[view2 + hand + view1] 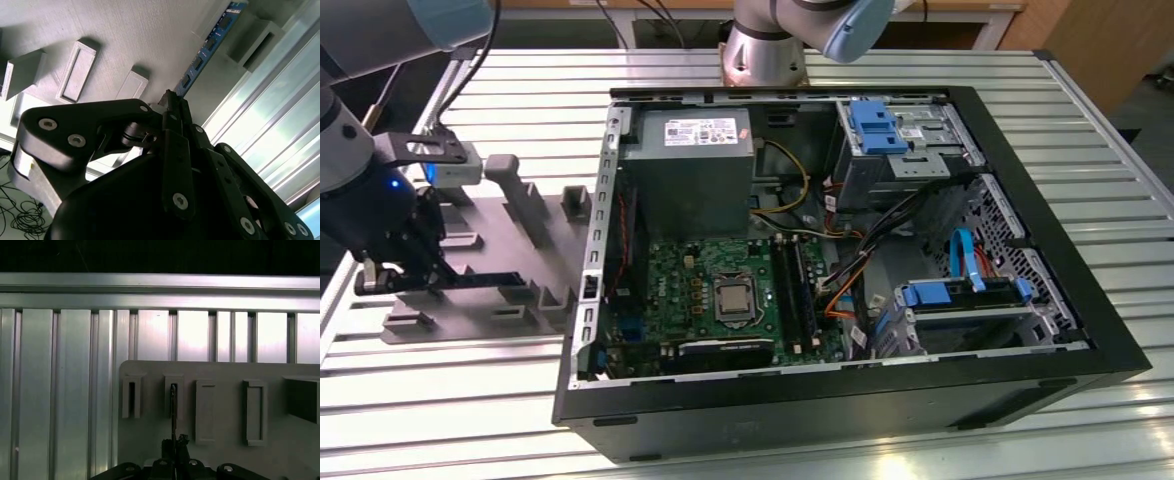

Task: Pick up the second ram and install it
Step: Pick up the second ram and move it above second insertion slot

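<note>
The second ram (209, 46) is a thin blue-green stick with a row of black chips. It runs out from between my gripper's (172, 101) black fingers, which are shut on its near end. In the first wrist view the ram (173, 412) shows edge-on, and its far end sits at a slotted block of the grey holder plate (220, 372). In the exterior view my gripper (398, 278) hangs low over the grey fixture (520, 215) at the exterior view's left, with the ram (470, 279) a dark bar lying level above it.
The open black computer case (1067, 330) lies to the right of the fixture. Inside it are the green motherboard (674, 285), long black memory slots (795, 295), a grey power supply (687, 165) and blue drive brackets (874, 125). Everything rests on a ribbed aluminium table (440, 400).
</note>
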Tool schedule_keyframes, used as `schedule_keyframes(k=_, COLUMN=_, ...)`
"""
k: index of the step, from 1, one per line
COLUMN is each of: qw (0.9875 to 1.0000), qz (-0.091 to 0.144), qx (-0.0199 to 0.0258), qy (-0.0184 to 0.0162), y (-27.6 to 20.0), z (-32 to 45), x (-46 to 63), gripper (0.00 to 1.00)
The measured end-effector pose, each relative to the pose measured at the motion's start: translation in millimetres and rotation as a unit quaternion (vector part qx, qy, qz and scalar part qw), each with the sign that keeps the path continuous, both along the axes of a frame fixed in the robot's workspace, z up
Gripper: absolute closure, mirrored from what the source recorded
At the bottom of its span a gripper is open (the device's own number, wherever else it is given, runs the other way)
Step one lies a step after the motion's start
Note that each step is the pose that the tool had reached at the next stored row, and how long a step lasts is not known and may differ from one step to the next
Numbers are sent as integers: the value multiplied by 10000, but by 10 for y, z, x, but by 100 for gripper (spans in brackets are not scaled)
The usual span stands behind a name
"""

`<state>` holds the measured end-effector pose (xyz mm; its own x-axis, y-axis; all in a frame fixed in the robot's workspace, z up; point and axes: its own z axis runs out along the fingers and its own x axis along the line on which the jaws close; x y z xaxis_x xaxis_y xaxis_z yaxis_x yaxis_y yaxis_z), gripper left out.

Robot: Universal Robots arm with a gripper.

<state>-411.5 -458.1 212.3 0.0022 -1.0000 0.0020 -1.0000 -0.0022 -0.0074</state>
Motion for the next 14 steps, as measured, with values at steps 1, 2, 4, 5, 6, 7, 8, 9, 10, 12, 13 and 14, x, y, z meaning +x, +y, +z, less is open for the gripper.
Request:
schedule_keyframes(k=1, qw=10000, qz=0, qx=1, qy=-1, y=0, z=5, x=0, gripper=86)
schedule_keyframes(k=2, qw=10000, qz=0, qx=0, qy=-1, y=0, z=10, x=0, gripper=86)
schedule_keyframes(k=4, qw=10000, qz=0, qx=1, qy=-2, y=1, z=21, x=0, gripper=86)
schedule_keyframes(k=5, qw=10000, qz=0, qx=1, qy=-2, y=1, z=26, x=0, gripper=86)
schedule_keyframes(k=6, qw=10000, qz=0, qx=1, qy=-2, y=0, z=32, x=-1, gripper=86)
schedule_keyframes(k=7, qw=10000, qz=0, qx=1, qy=-2, y=0, z=36, x=0, gripper=86)
schedule_keyframes(k=8, qw=10000, qz=0, qx=1, qy=-3, y=1, z=40, x=0, gripper=86)
schedule_keyframes(k=9, qw=10000, qz=0, qx=1, qy=-2, y=1, z=45, x=-1, gripper=86)
schedule_keyframes(k=10, qw=10000, qz=0, qx=1, qy=-2, y=0, z=49, x=0, gripper=86)
schedule_keyframes(k=12, qw=10000, qz=0, qx=1, qy=-2, y=1, z=55, x=-1, gripper=86)
schedule_keyframes(k=13, qw=10000, qz=0, qx=0, qy=-2, y=0, z=60, x=-1, gripper=86)
schedule_keyframes(k=14, qw=10000, qz=0, qx=1, qy=-2, y=1, z=64, x=-1, gripper=86)
